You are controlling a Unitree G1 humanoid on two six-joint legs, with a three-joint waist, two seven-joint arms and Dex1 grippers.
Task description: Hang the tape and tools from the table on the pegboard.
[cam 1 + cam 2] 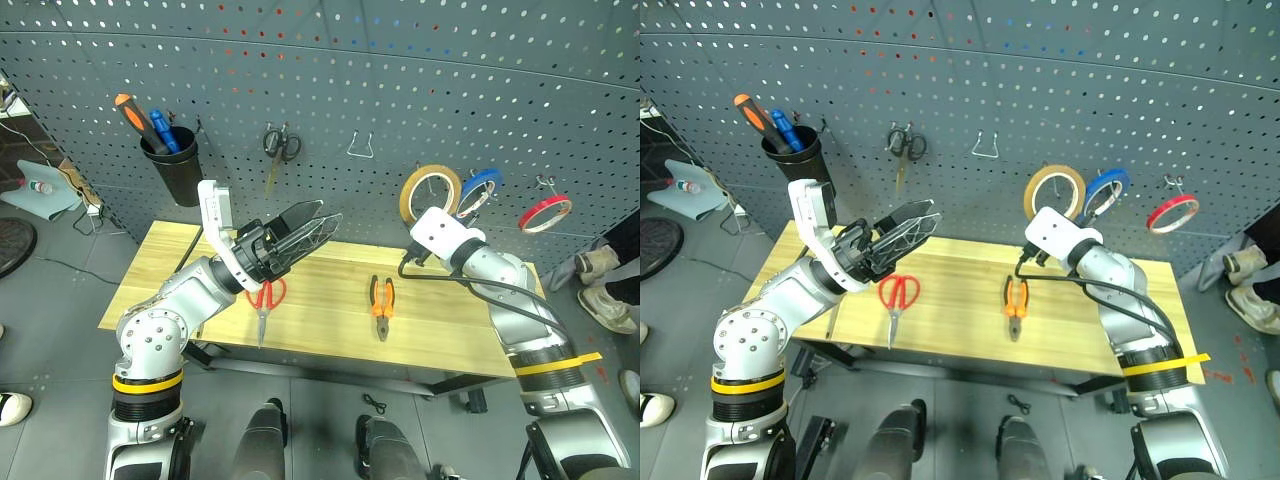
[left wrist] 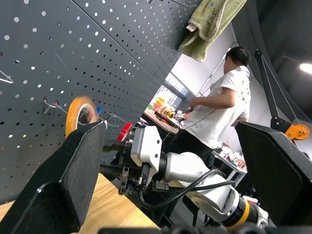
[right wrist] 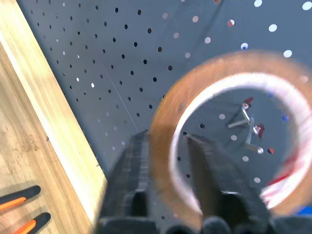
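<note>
The yellowish tape [image 1: 430, 190] hangs blurred against the pegboard [image 1: 400, 80], beside a metal hook. My right gripper [image 3: 168, 139] points at it. One finger is outside the ring and one inside, with the tape's band [image 3: 163, 126] between them and a thin gap showing. My left gripper [image 1: 328, 215] is wide open and empty, raised above the table [image 1: 460, 330]. The red-handled scissors [image 1: 265, 300] lie just below it. The orange-and-black pliers [image 1: 381, 303] lie mid-table, in front of the right gripper.
A black cup [image 1: 175, 165] on the pegboard holds orange and blue screwdrivers. Small black scissors [image 1: 282, 143] and an empty hook [image 1: 361, 145] hang in the middle. A blue ring [image 1: 481, 188] and a red ring [image 1: 545, 212] hang right of the tape. A person [image 2: 219, 107] stands off to the right.
</note>
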